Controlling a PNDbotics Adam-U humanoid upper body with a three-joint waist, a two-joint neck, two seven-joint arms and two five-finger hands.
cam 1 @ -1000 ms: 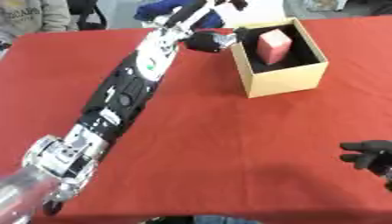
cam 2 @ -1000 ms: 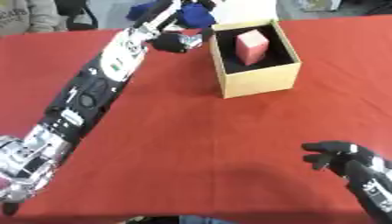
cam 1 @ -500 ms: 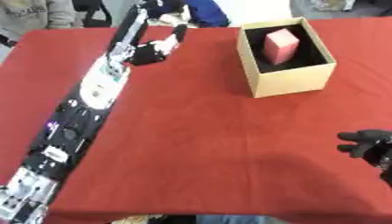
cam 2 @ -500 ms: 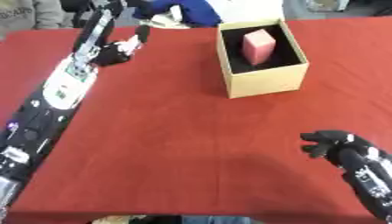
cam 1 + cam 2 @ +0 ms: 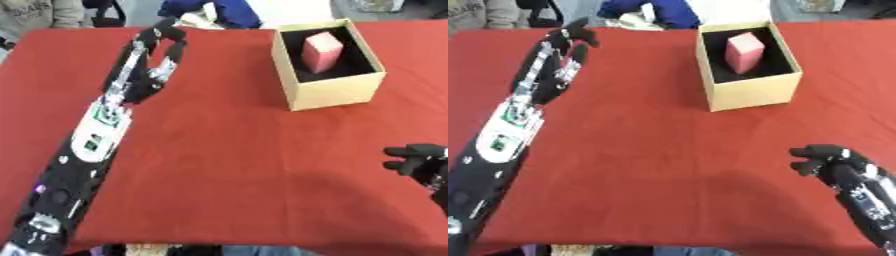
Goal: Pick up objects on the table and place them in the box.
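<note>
Pink rectangular block point(image 5: 322, 51) stands tilted inside your open tan cardboard box point(image 5: 334, 90) on the red cloth surface point(image 5: 236, 160). Your left robot hand point(image 5: 155, 60) stretches far-left with curved fingers, empty. Your right robot hand point(image 5: 826, 159) rests near the right edge, fingers relaxed, holding nothing.
</note>
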